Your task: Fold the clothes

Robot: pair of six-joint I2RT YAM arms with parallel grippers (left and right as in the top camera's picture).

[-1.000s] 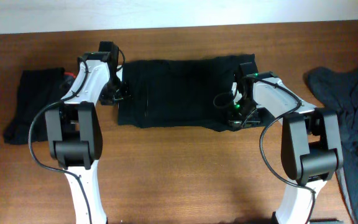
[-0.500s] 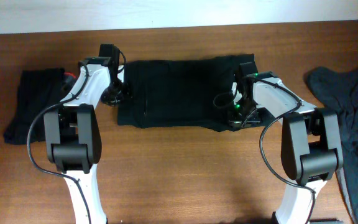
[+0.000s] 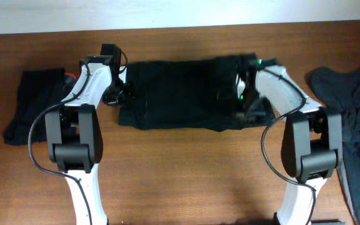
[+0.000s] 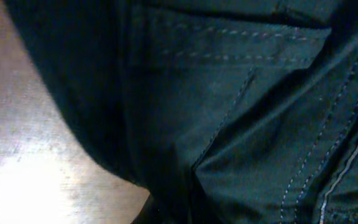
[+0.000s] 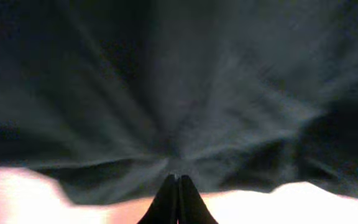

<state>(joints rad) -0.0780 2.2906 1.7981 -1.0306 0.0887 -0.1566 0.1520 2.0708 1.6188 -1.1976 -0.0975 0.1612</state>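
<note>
Left hand (image 3: 122,95) — pinching black shorts (image 3: 180,90); right hand — empty, lifting off them

Open tabletop (image 3: 186,181) nearside; left pile (image 3: 30,103) and right heap (image 3: 355,125), probably clothes, alongside.

The left jaws have closed on the shorts (image 3: 180,94); the right arm (image 3: 280,87) has swung farther back.

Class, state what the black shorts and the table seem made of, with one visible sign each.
Shorts: matt woven cloth, perhaps cotton; stitched seams and soft creases. Table: wood or wood-look laminate, smooth, slightly glossy; brown grain and glare.
</note>
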